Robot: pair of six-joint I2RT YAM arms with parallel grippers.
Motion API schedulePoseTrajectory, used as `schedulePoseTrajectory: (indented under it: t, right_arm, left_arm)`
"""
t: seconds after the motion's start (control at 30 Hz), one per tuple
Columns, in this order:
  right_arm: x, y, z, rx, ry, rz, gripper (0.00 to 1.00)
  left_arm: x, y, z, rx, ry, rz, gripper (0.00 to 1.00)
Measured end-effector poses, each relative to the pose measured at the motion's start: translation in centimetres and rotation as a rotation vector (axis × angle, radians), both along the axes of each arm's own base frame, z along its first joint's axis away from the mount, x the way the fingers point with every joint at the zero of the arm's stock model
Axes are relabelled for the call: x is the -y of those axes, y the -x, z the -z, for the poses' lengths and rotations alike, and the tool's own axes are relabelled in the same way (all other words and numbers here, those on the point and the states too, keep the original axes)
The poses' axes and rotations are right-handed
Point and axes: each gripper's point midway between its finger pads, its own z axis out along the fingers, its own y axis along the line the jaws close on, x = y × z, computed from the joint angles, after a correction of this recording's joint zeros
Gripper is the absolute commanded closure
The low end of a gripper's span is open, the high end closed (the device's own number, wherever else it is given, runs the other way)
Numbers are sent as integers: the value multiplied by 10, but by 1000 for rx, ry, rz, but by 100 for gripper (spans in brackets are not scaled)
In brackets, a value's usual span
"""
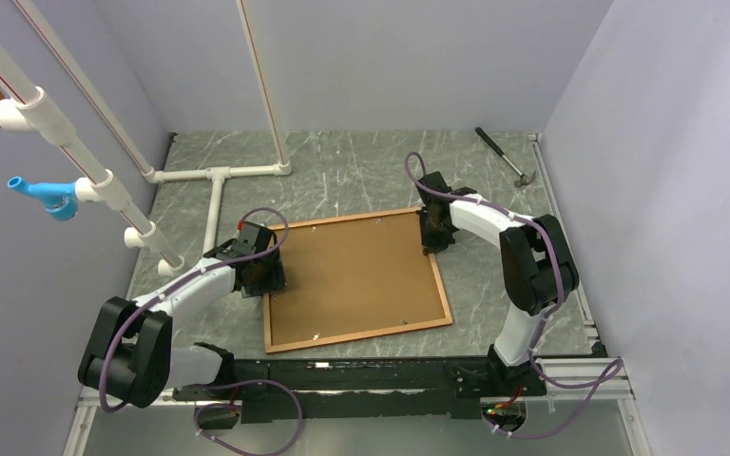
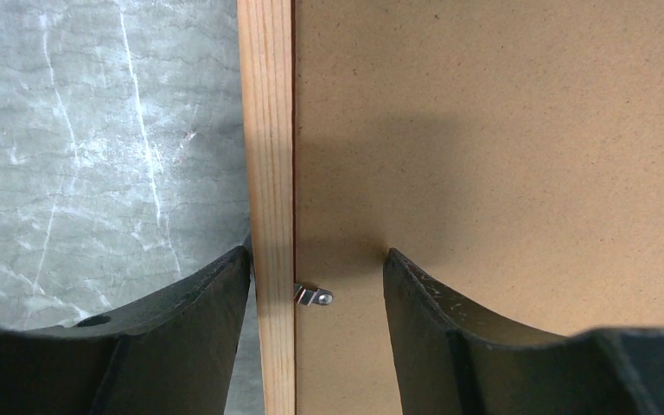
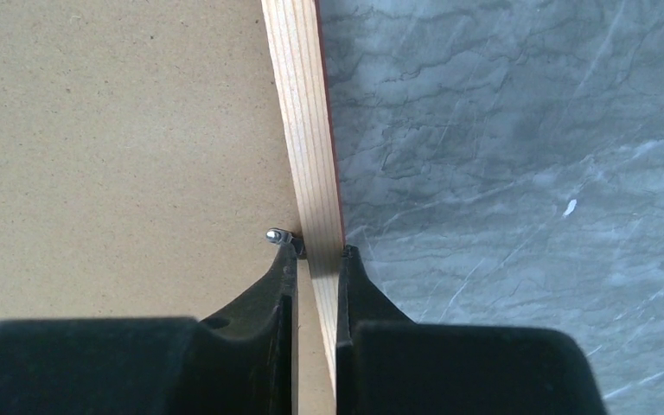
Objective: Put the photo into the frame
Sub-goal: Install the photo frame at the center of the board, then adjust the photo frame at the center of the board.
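Note:
The frame (image 1: 442,285) lies face down in the middle of the table, its brown fibreboard backing panel (image 1: 352,275) set inside the rails. The photo is hidden. My left gripper (image 1: 264,277) is open and straddles the frame's left rail (image 2: 268,173); a small metal tab (image 2: 313,296) lies between its fingers. My right gripper (image 1: 431,233) is shut on the frame's right rail (image 3: 307,130), its fingers (image 3: 278,285) pinching the wood from both sides, next to another metal tab (image 3: 277,235).
A hammer (image 1: 504,157) lies at the back right. White pipes (image 1: 214,195) lie and stand at the back left. Grey walls enclose the marbled table (image 1: 361,171) on three sides.

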Motion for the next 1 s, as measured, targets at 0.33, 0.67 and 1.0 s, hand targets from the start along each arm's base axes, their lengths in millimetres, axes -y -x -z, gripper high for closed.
schedulePoseTrajectory:
  t: [0.33, 0.67, 1.0]
  right_arm:
    - [3, 6, 2, 35, -168, 81, 12]
    - [-15, 44, -8, 4, -411, 85, 12]
    - [-24, 60, -12, 26, -518, 118, 13]
  left_arm:
    - [-1, 9, -6, 16, 18, 13, 21]
    - [7, 7, -3, -16, 55, 20, 22]
    - [13, -23, -6, -53, 45, 32, 21]
